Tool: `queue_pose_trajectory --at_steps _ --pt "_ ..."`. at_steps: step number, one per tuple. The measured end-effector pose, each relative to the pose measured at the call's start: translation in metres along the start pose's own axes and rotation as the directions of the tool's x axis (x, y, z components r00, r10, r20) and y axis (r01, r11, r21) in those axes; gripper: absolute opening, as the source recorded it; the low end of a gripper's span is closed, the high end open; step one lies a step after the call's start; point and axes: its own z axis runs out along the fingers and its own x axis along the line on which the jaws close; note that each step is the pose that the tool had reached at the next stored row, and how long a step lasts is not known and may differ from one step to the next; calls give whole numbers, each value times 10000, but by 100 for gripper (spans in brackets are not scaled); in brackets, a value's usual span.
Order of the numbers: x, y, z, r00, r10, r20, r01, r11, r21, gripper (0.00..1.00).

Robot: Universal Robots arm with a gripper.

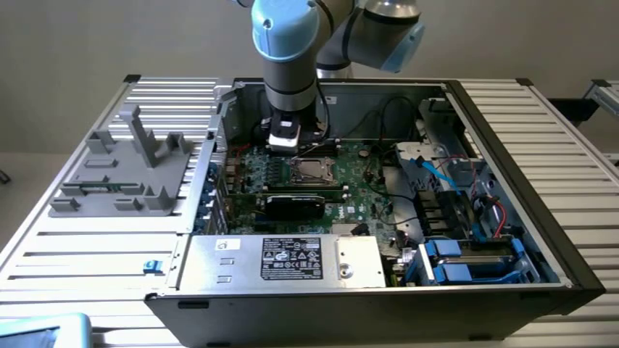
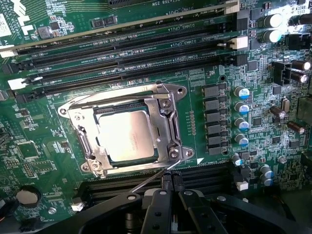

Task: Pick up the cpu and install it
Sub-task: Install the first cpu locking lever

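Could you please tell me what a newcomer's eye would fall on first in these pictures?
The blue-jointed arm reaching down into the open computer case draws the eye first. In the wrist view, the silvery cpu lies in its metal-framed socket on the green board, with the shut claw close by the socket's frame.

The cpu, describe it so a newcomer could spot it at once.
Look into the open computer case, at the green motherboard inside. Beside the long black memory slots sits a silver socket frame; the cpu is the flat silvery-grey square within it, smoother and plainer than anything nearby.
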Motion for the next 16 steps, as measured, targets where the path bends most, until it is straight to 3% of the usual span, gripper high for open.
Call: queue_pose_trajectory --at_steps 16 --pt "47 -2 16 10000 58 -21 -58 10000 2 12"
